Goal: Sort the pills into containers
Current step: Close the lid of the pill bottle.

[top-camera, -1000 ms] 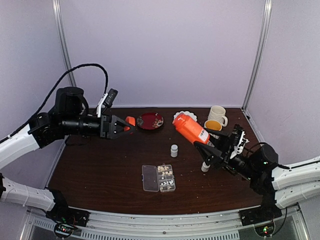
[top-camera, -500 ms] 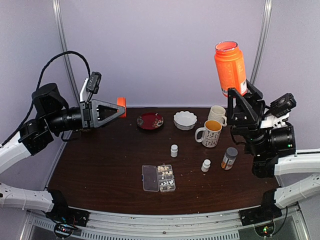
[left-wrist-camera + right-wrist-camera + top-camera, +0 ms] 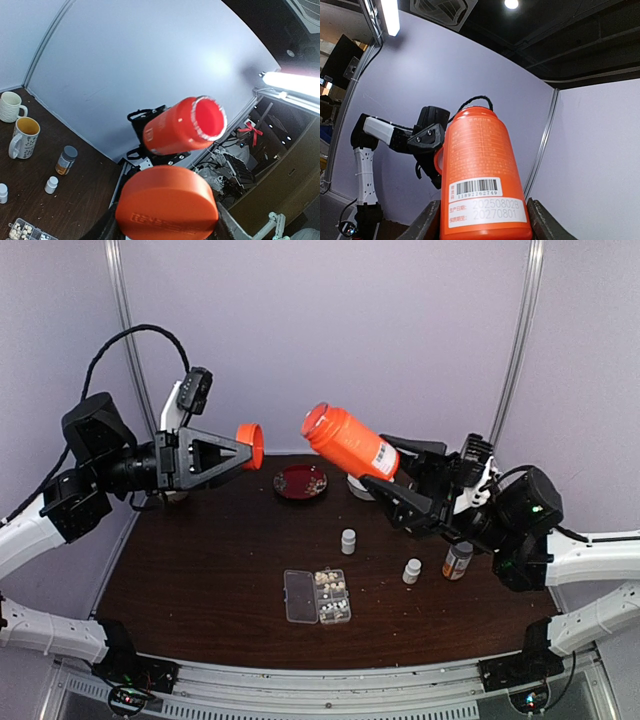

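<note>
Many tiny, light pills (image 3: 328,581) at 6 o'clock may roll, so pinch their sides; left hand (image 3: 241,449) grips the cap (image 3: 167,202), right hand (image 3: 395,480) grips the bottle (image 3: 345,440).

Bright ceiling strip light (image 3: 295,82) glares; wrist views bend.

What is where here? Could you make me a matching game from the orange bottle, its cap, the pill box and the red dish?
1. orange bottle
2. orange cap
3. pill box
4. red dish

A. middle of the table, lid open
B. in the left end effector
C. far side of the table
D. tilted, uncapped, in the right end effector

Pairs: 1-D, 2-B, 3-A, 4-C
</note>
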`<state>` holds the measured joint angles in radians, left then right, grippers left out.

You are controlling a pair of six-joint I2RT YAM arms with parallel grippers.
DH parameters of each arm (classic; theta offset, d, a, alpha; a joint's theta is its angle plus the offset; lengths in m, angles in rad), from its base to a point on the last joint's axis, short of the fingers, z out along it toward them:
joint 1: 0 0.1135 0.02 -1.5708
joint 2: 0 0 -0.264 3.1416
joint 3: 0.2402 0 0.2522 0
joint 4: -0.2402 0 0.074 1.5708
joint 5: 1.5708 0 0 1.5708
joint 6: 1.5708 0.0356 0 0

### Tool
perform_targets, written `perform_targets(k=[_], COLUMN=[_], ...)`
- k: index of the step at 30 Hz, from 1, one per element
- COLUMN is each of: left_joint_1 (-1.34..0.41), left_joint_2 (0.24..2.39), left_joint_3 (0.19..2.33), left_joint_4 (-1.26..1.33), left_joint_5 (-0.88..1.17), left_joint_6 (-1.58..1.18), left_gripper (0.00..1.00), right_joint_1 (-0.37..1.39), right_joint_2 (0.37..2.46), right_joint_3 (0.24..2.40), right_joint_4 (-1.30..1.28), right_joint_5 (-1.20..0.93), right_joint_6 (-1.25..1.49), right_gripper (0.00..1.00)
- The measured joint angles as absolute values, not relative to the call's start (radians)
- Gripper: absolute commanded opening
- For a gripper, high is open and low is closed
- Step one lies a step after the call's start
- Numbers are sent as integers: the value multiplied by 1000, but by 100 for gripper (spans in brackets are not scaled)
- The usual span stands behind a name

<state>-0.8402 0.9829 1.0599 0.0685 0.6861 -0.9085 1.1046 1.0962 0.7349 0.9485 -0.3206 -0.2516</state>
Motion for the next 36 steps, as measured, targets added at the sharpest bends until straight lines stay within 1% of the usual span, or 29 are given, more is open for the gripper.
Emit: perform_targets(k=[9, 23, 30, 36], left_joint_1=[-886, -890, -891, -891], left_joint_2=[1045, 1040, 1026, 1012], left_joint_3=[1092, 1092, 1092, 1092], left_joint_4=[82, 69, 33, 33], left_joint_5=[722, 711, 691, 685], left_joint_6=[-909, -880, -859, -854], left_gripper=[5, 5, 6, 7], right_joint_1=[1125, 1128, 1128, 1156], right_joint_2=[1192, 1188, 1174, 1191], right_joint_3=[735, 734, 724, 780], right_joint_4=[850, 851, 898, 814], right_joint_5=[-345, -343, -331, -340], right_joint_6=[-253, -237, -229, -250], right_gripper=[0, 0, 0, 0])
